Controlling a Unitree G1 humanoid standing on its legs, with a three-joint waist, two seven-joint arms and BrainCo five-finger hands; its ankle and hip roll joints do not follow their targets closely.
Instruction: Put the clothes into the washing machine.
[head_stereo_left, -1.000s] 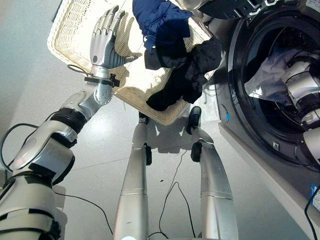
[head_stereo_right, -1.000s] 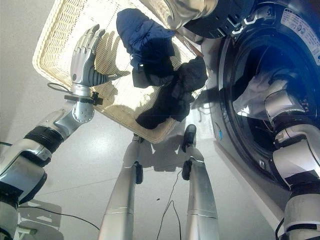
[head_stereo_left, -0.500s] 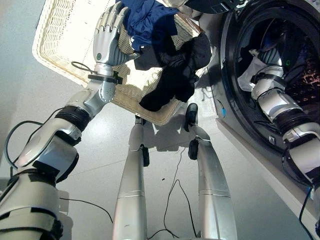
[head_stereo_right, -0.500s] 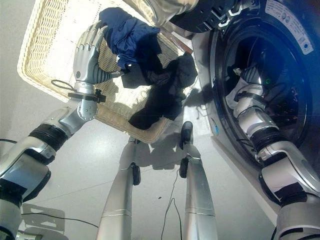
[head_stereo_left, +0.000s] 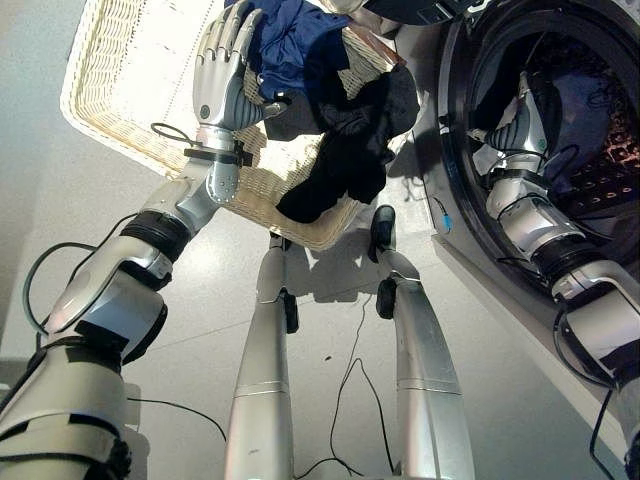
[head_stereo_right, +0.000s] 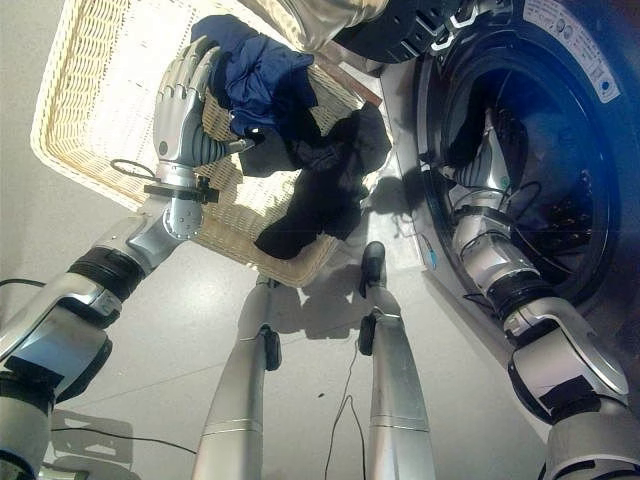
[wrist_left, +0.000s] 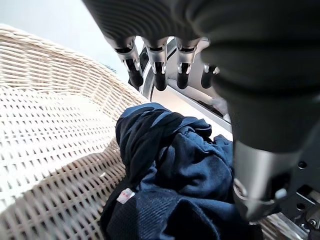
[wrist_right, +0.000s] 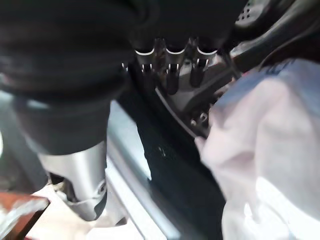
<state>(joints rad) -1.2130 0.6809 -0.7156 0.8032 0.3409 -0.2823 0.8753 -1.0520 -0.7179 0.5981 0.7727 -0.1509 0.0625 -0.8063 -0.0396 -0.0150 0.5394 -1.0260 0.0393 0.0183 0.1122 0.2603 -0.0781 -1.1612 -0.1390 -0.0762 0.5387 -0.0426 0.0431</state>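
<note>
While both arms were stretched out from me, I judged the job roughly part done, with most of the laundry not yet loaded. Nearest, on my left, the left hand hung over the wicker basket, fingers straight and spread, the thumb out toward the pile. My left wrist view showed those fingers clear above the cloth, gripping nothing. Just past them lay the blue garment, bunched against the basket's far rim, and beside it the black clothes sprawled across the weave and hung over the near edge toward the washer. Both remained to be moved.

On my right, the right arm reached through the round door opening into the drum. The right hand was just inside, and my right wrist view showed its fingers straight, open and holding nothing, with a pale garment lying just beside them in the drum. I took that piece as delivered. Darker cloth seemed to sit further back in the drum, though I could not tell what it was.

Left to do, as I read it: grasp the blue garment, then the black clothes, and carry each across into the washer.
</note>
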